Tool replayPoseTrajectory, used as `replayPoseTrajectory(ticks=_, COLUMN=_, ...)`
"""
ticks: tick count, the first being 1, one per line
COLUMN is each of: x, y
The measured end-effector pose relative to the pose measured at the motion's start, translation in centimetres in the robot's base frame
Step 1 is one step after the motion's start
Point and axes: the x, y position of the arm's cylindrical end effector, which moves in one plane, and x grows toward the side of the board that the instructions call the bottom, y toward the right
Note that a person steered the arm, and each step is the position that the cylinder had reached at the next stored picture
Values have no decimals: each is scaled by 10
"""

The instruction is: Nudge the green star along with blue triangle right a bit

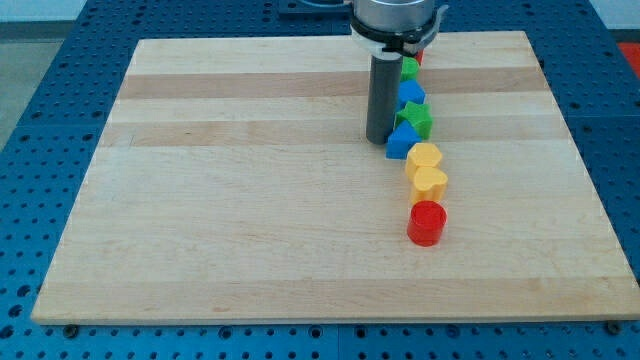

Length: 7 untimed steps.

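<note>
Fingers: none on this rig, just my tip (380, 138), the dark rod's lower end, holding nothing, planted on the pale wooden worktop (250, 200) just left of the blue triangle block (401, 141) and seemingly touching it, tho the angle is poor. Green star block (419, 119) sits just up-right of the triangle, touching. Plenty of bare board to the view's right before the edge. Blocks run in a line: green block (409, 68), blue block (411, 93), yellow hexagon and heart blocks (425, 157) (430, 181), red cylinder (426, 222). Blue pegboard (40, 130) surrounds. Triangle's apex points roughly up.
</note>
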Motion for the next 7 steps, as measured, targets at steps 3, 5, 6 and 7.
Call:
replayPoseTrajectory(ticks=3, x=0, y=14)
replayPoseTrajectory(ticks=5, x=0, y=15)
replayPoseTrajectory(ticks=6, x=0, y=16)
replayPoseTrajectory(ticks=7, x=1, y=16)
